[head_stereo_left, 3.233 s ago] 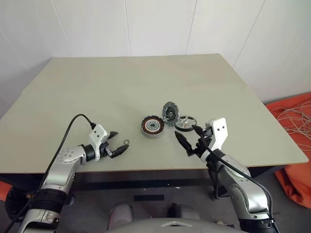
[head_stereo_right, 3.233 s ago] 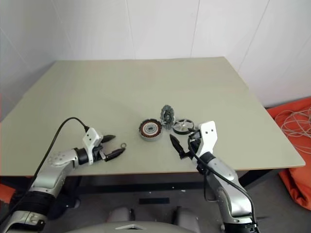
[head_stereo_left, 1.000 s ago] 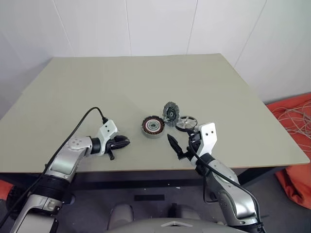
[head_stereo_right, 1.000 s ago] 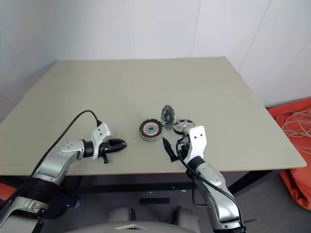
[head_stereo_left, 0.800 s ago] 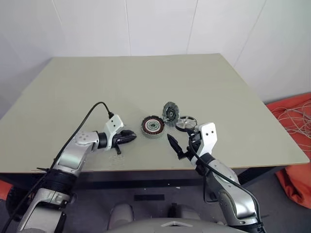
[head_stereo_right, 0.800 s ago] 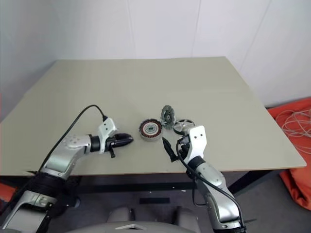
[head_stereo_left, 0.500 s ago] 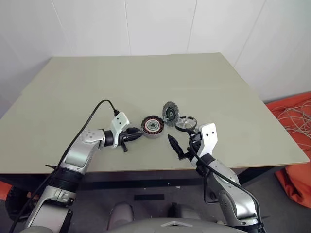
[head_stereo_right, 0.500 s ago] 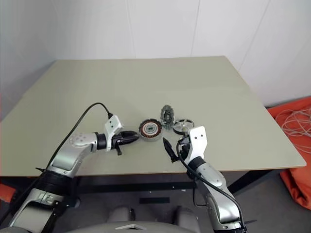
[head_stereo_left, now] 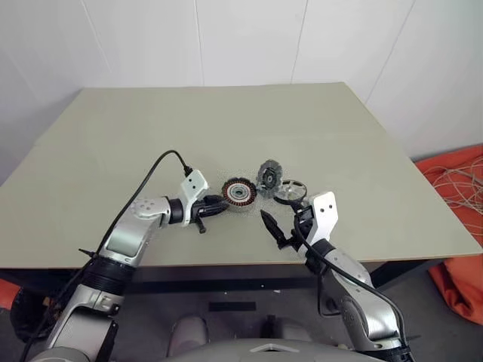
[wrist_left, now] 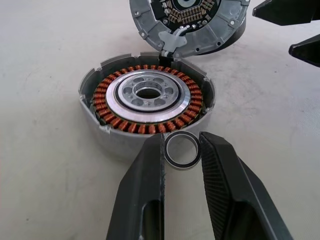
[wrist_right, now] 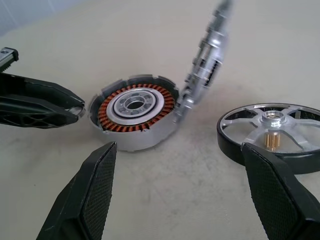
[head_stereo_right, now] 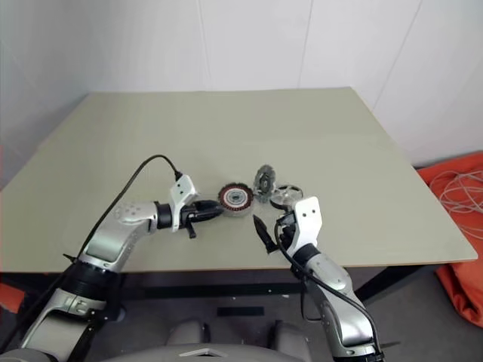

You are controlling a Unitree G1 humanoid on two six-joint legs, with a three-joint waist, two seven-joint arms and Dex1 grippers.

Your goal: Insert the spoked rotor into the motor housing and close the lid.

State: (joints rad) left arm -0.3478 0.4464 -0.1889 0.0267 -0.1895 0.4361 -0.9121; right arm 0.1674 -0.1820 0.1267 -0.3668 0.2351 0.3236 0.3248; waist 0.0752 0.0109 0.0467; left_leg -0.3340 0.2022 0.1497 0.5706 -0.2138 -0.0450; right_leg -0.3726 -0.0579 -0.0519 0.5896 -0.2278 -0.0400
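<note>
Fingers of the left gripper [wrist_left: 182, 150] are pinching a small thin ring [wrist_left: 182, 150], jaws narrowed onto it, and holding it just beside the near wall of the motor housing [wrist_left: 147, 102], slightly below its rim. The housing is sitting on the table [head_stereo_left: 226, 128] with its copper windings facing up and its centre bore open; the ring's flat face is steeply tilted. Judging from this, the ring has to rise over the wall and travel inward to the bore.

The lid [wrist_right: 207, 55] is standing tilted up at the far edge of the housing, hinged open. The spoked rotor [wrist_right: 272, 132] is lying flat just beyond the housing on the right gripper's side. The right gripper [wrist_right: 185, 185] is hovering near the housing, jaws spread wide and holding nothing, nearer the rotor than the left.
</note>
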